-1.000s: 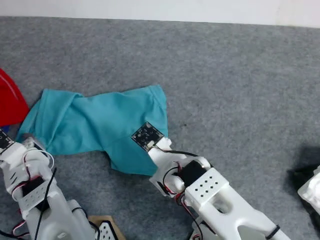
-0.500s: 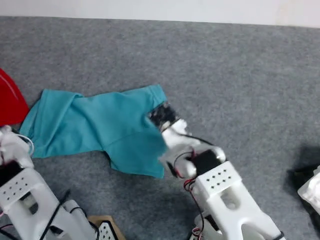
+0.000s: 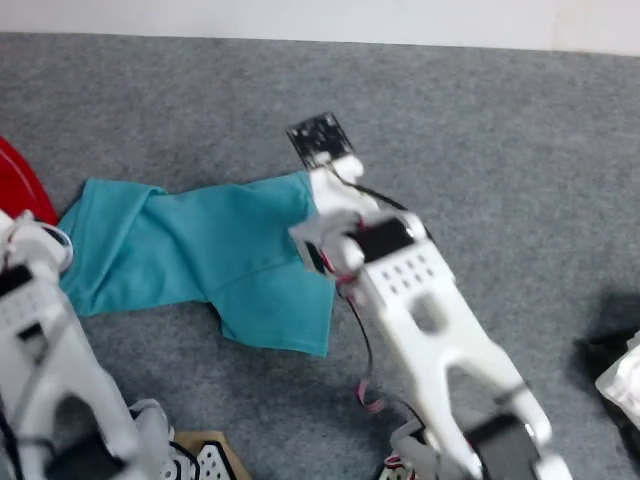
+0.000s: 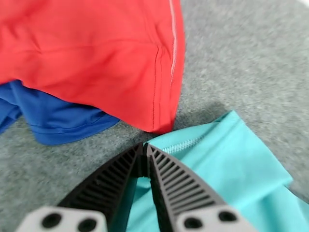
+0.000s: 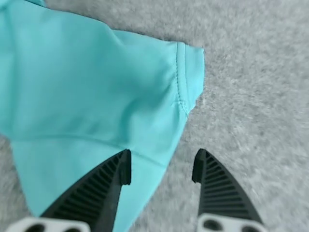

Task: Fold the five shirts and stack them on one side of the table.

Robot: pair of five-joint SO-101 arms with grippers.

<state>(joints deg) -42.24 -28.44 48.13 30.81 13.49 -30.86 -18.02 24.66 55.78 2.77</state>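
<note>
A teal shirt (image 3: 200,255) lies crumpled and partly folded on the grey table, left of centre. In the right wrist view my right gripper (image 5: 161,166) hangs open above the teal shirt's (image 5: 91,96) right edge, one finger over the cloth and the other over bare table. The right arm (image 3: 400,290) reaches in from the front. My left gripper (image 4: 146,147) is shut, its tips over the hem of the teal shirt (image 4: 227,164) beside a red shirt (image 4: 96,53). A blue shirt (image 4: 58,123) lies under the red one. The red shirt (image 3: 20,195) shows at the left edge.
A dark cloth (image 3: 605,352) and a white object (image 3: 625,385) lie at the right edge. A wooden piece (image 3: 205,448) sits at the front between the arms. The left arm (image 3: 40,340) stands at the front left. The table (image 3: 500,150) is grey carpet.
The right arm has swung from the teal shirt's front flap toward the far side along its right edge. The left arm has shifted too, and its gripper now stands higher in view.
</note>
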